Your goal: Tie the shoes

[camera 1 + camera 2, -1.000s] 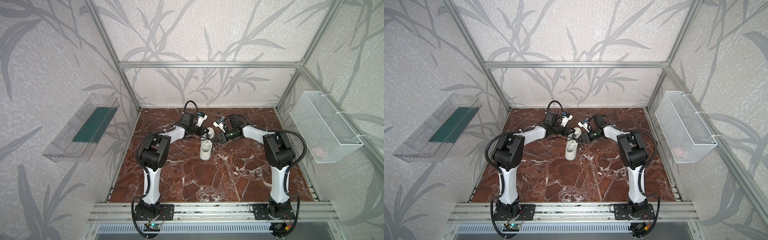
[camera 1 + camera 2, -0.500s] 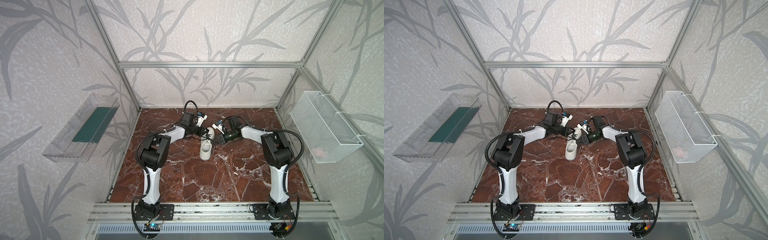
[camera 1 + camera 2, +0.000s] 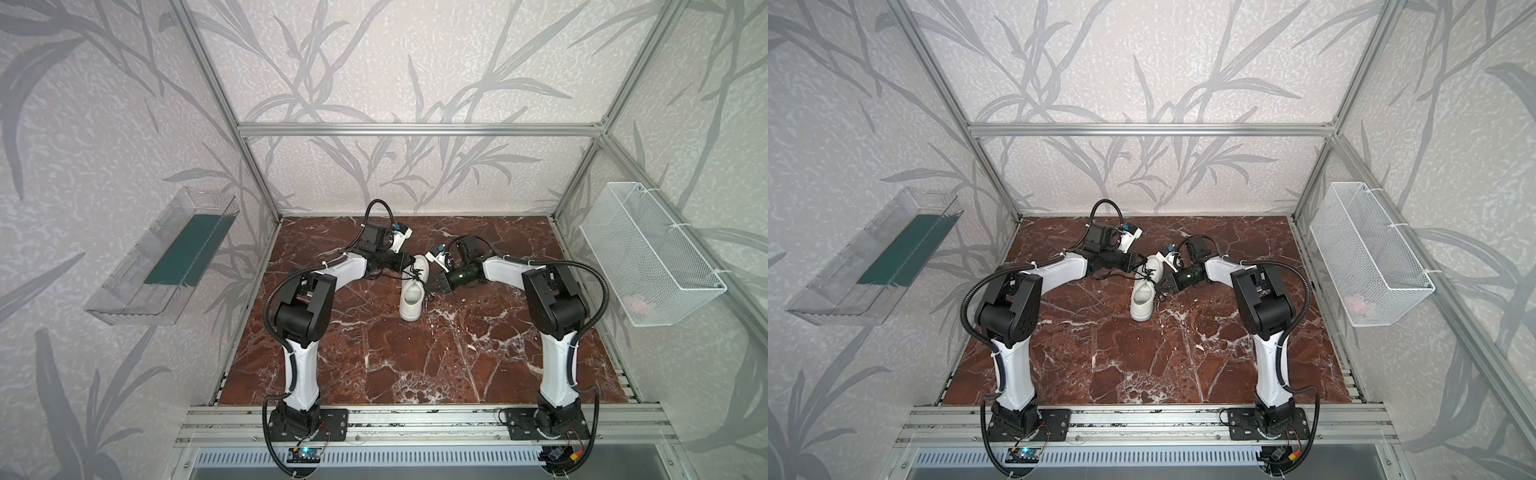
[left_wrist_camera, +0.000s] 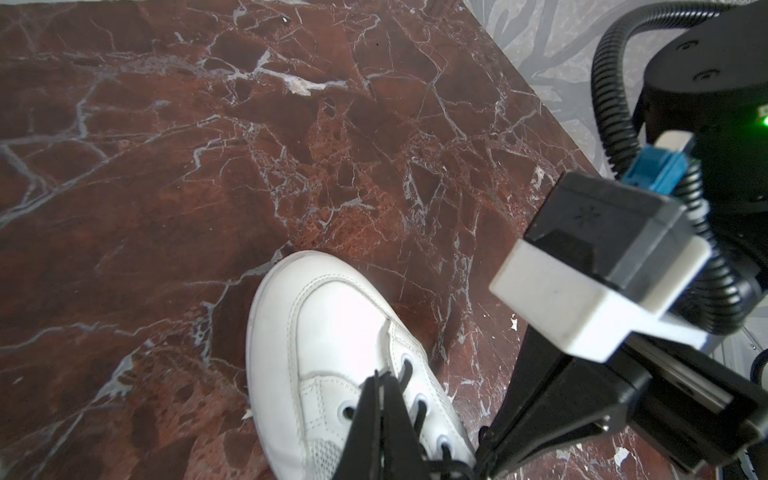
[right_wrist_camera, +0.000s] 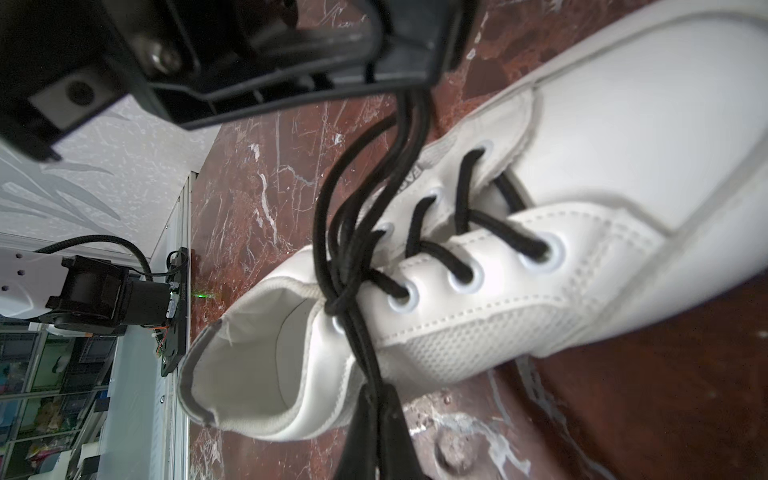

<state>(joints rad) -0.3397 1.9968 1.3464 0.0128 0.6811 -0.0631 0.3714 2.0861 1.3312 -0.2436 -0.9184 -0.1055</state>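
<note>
Noted, against the earlier frames, closure of the right gripper (image 3: 435,286) from partly open to fully clenched, plus a slight drop toward the near flank of the shoe (image 3: 412,291). Found no evident shift in the left gripper (image 3: 409,262) or the shoe.

Located the shoe upright on its sole near the middle of the marble-patterned table (image 3: 415,365), toe toward the back wall, between both grippers. Confirmed in the right wrist view:
- left gripper (image 5: 405,79) clamped on several strands of the black laces (image 5: 353,232);
- right gripper (image 5: 376,411) pinched on strands at the opposite side;
- a crossing just beside the top eyelet (image 5: 337,305).

Judged the step in hand as drawing that crossing tight.

Recommend the following:
- Pull both grippers apart sideways, level and at matched pace.
- Keep tension low enough to avoid dragging or tipping the light shoe.
- Hold both grips firm, thin cord being prone to slip.
- Check for the crossing seated flat on the tongue before any release.

Inspected containers:
- Found a clear plastic bin (image 3: 166,257) on the left wall, holding a flat dark green sheet (image 3: 185,249) along its floor; made out nothing else inside.
- Found a white wire basket (image 3: 648,253) on the right wall, holding one small pale pinkish item (image 3: 638,305), too blurred to identify.
- Recorded no arm contact with either.
</note>
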